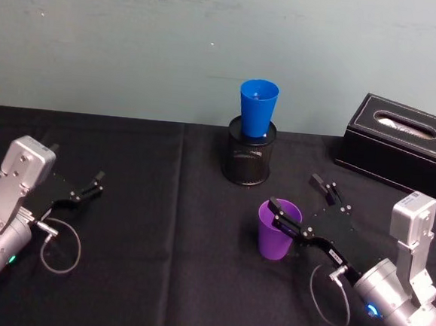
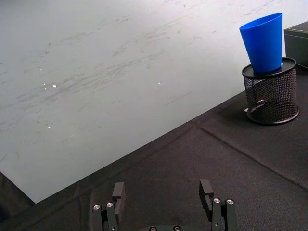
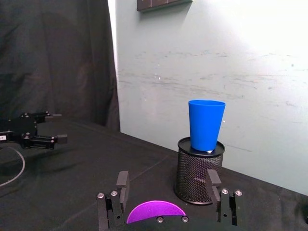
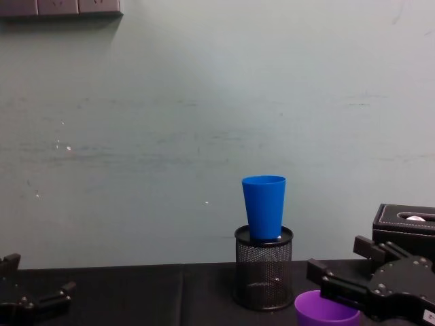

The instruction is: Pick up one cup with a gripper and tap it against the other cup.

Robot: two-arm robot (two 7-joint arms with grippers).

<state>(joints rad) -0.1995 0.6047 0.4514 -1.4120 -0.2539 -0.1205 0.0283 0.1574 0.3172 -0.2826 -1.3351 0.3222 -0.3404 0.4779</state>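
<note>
The left pincer (image 1: 94,183) hung released above the worktop (image 1: 156,279), parked well clear of the job. In the middle the blue cup (image 1: 257,107) stood upright on an upturned mesh pen holder (image 1: 250,159) (a raised, steady target). Nearer, the purple cup (image 1: 278,230) stood on the worktop, the right pincer (image 1: 299,203) spread above it, apparently about to grip it.

A black mesh pen holder (image 1: 249,159) stands left of a black tissue box (image 1: 402,147) on dark cloth.
</note>
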